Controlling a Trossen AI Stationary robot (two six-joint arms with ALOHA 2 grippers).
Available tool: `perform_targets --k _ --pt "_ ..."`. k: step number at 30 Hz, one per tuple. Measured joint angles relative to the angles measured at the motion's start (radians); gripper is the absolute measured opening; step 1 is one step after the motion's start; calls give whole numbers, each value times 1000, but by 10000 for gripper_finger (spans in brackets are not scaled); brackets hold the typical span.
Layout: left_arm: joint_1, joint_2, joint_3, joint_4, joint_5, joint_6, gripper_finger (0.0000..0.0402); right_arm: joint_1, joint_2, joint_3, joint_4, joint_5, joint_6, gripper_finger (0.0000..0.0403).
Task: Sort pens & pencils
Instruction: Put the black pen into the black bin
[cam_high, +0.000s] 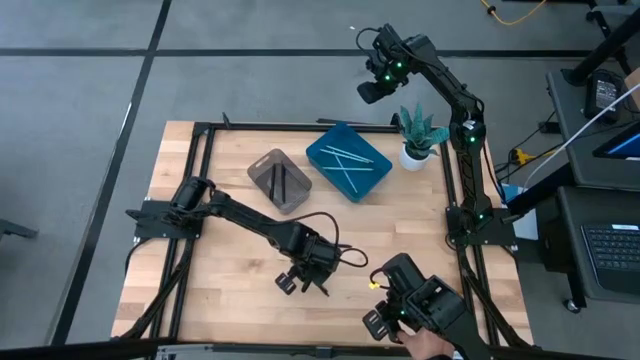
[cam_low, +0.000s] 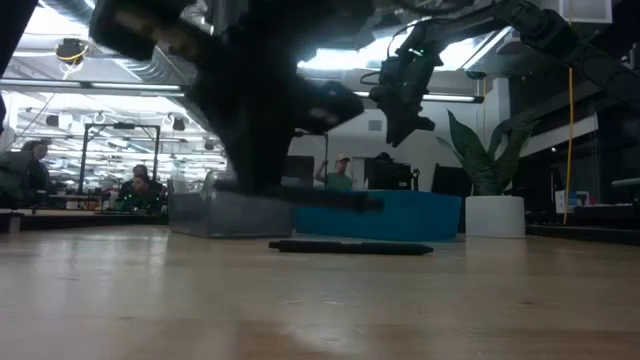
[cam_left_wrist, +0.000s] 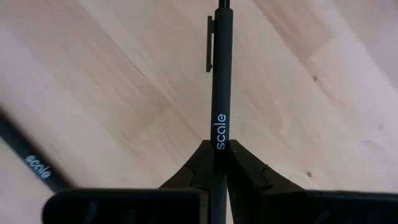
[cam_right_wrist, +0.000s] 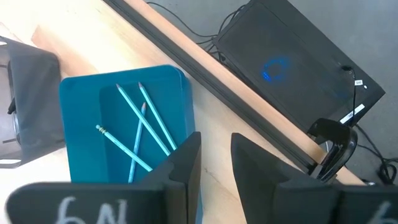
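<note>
Left gripper (cam_left_wrist: 219, 163) clamped on black pen (cam_left_wrist: 220, 81) — above table (cam_left_wrist: 124, 93)

Black pen (cam_left_wrist: 219, 93) tip beyond frame edge

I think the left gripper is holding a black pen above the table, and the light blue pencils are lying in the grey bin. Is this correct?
Not quite. The left gripper does hold a black pen, but the light blue pencils lie in the blue bin, not the grey bin, which holds black sticks. The high view shows this.
</note>
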Motion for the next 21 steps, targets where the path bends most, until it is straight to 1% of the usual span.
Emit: perform_targets --k 10,17,21 --pt "8 -3 140 -110 -36 -110 16 0 0 0 -49 0 -27 90" --pt "20 -3 151 -153 -54 -159 16 0 0 0 -61 0 -44 90" --pt "48 -3 151 -186 -85 -181 16 0 0 0 -61 0 -53 90"
